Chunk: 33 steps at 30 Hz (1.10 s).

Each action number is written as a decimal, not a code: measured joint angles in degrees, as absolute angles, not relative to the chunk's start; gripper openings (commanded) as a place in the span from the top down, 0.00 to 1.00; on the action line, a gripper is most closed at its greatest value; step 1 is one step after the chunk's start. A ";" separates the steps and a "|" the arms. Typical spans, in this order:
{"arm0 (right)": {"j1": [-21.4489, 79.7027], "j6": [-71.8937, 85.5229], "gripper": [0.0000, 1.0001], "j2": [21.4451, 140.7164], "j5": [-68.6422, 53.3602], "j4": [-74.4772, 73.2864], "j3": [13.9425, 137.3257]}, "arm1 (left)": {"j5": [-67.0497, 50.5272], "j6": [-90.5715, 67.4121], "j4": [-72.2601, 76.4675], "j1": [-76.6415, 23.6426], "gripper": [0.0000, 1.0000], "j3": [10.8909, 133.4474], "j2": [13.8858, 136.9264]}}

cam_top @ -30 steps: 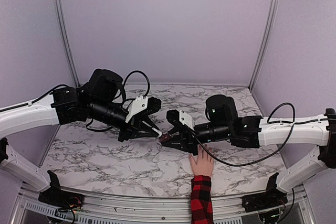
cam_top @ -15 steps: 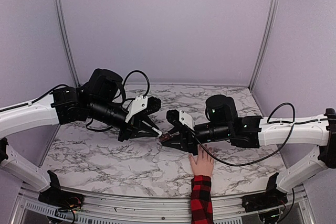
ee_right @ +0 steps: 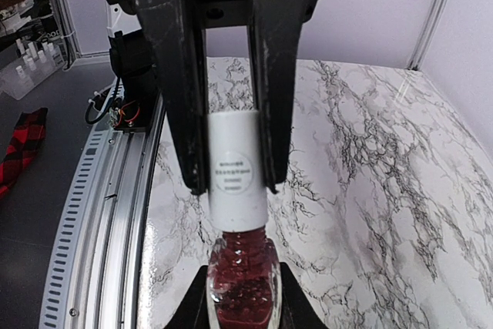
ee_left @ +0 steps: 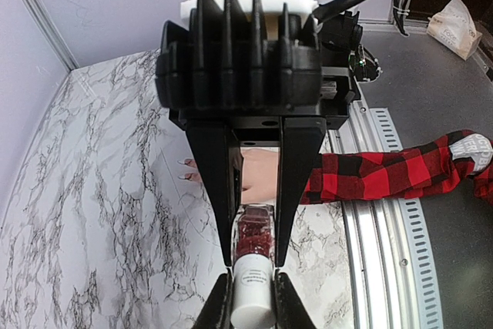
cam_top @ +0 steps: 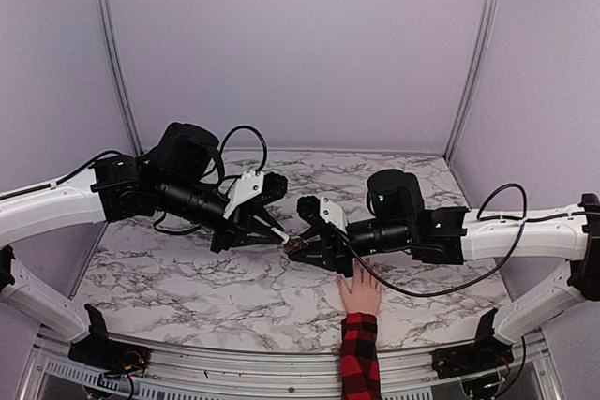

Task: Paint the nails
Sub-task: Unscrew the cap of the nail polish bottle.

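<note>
A small glass nail-polish bottle [cam_top: 296, 248] of dark red polish with a white cap hangs above the table between both arms. My left gripper [cam_top: 282, 240] is shut on the white cap [ee_left: 253, 292]. My right gripper [cam_top: 307, 252] is shut on the glass body [ee_right: 242, 287]. In the left wrist view my left gripper [ee_left: 253, 287] holds the cap with the red glass [ee_left: 254, 235] beyond it. In the right wrist view my right gripper [ee_right: 243, 302] flanks the bottle below the cap [ee_right: 235, 171]. A pale hand [cam_top: 360, 291] in a plaid sleeve [cam_top: 359, 358] lies flat under the right arm. Two of its nails [ee_left: 185, 163] show, tiny.
The marble tabletop [cam_top: 187, 278] spreads around the arms, with purple walls behind. A metal rail [cam_top: 281, 362] runs along the near edge. The right arm's black cable [cam_top: 469, 274] loops over the table by the hand.
</note>
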<state>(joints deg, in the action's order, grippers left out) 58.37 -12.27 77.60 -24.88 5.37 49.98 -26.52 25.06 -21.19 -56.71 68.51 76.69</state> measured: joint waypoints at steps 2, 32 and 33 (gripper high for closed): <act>58.39 -12.29 1.00 77.60 -24.82 5.37 49.98 | -26.50 25.08 -21.19 -56.69 1.00 68.51 76.69; 58.63 -12.29 1.00 77.60 -22.15 3.77 49.98 | -25.41 27.20 -21.74 -56.62 1.00 68.51 76.69; 58.63 -12.32 1.00 77.60 -22.15 3.75 49.98 | -25.41 27.22 -21.74 -56.62 1.00 68.51 76.69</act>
